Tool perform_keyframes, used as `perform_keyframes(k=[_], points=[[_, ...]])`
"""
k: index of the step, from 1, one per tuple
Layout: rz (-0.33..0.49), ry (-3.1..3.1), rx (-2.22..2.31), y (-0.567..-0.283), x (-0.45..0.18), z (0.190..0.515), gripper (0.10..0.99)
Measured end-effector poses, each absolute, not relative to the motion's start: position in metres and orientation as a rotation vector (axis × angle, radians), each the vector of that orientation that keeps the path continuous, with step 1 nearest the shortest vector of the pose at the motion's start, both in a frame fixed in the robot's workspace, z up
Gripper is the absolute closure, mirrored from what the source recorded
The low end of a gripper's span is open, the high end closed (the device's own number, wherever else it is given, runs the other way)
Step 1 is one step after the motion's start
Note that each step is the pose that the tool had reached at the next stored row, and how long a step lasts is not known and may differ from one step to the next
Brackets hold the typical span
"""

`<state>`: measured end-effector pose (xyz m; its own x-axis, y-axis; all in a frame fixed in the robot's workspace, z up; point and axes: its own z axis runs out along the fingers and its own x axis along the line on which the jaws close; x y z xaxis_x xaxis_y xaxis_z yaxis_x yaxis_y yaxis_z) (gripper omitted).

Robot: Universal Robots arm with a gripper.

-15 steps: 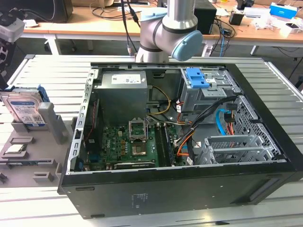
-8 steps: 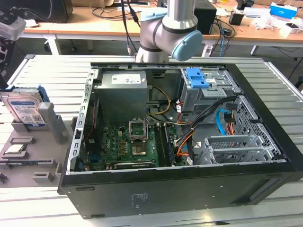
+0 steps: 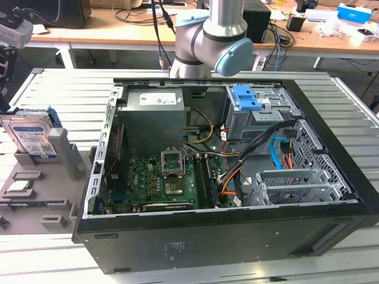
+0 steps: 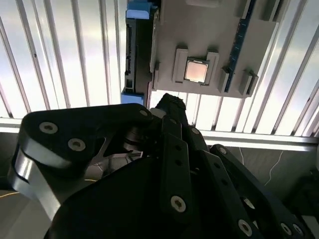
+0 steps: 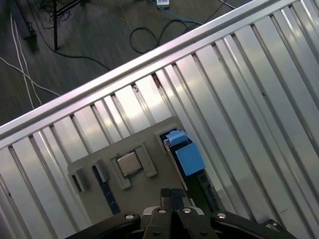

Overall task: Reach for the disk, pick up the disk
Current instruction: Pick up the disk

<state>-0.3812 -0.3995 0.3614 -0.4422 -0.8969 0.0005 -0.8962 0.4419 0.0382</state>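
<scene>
My black gripper [image 5: 173,193] hung above the grey plastic fixture tray [image 5: 149,139], fingers pinched together on nothing. The disk [image 3: 32,137], a rectangular silver-grey metal hard drive with a white and blue label and a bright blue plastic bracket, stood on edge in a slot of that tray at the exterior view's left, apart from my fingers and beside the open black computer case [image 3: 207,248]. A small square silver chip [image 5: 128,163] lay flat in its seat on the tray, near the disk.

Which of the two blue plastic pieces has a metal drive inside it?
The one in the grey holder at the exterior view's left: it frames the labelled disk. The blue latch inside the computer case frames no drive.
</scene>
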Motion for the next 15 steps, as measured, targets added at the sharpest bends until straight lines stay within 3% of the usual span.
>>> perform_keyframes(k=[15], points=[[-0.047, -2.48, 1.89, -0.3995, -0.3812, 0.3614, 0.98]])
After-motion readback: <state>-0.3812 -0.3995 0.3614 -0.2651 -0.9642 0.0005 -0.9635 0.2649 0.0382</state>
